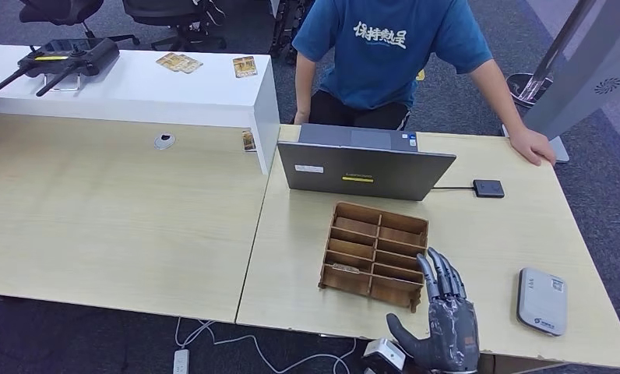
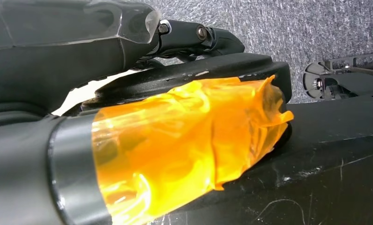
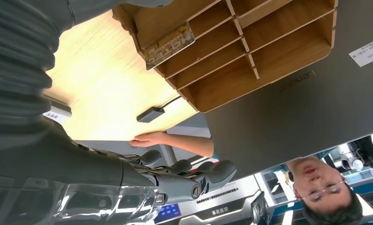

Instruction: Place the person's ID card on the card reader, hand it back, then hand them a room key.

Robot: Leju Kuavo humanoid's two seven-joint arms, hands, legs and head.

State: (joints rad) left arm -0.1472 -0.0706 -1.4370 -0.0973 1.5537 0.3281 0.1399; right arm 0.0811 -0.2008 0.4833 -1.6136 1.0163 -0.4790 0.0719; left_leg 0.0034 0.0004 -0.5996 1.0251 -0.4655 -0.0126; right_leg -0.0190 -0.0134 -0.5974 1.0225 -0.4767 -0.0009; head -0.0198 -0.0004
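Head view: my right hand hovered at the near edge of the table, fingers extended and slightly apart, thumb out to the side; it held nothing.
Left hand: I could not tell its state; the left wrist view gave only dark machine parts and orange film.
Card reader: the white, rounded device lay flat just to the right of my right hand, near the table's front right corner (I judged this to be the reader).
ID card: I could not see it in the person's hand, which rested flat on the far right edge of the table; no card lay on the reader.
Key cards: one card sat in a near-left slot of the wooden rack, its long side running along the slot; the rack stood just ahead and left of my fingers.
Key relation: the person's hand lay forward and to the right, well apart from mine; my right arm was the nearer one, so I judged the reach was its job.
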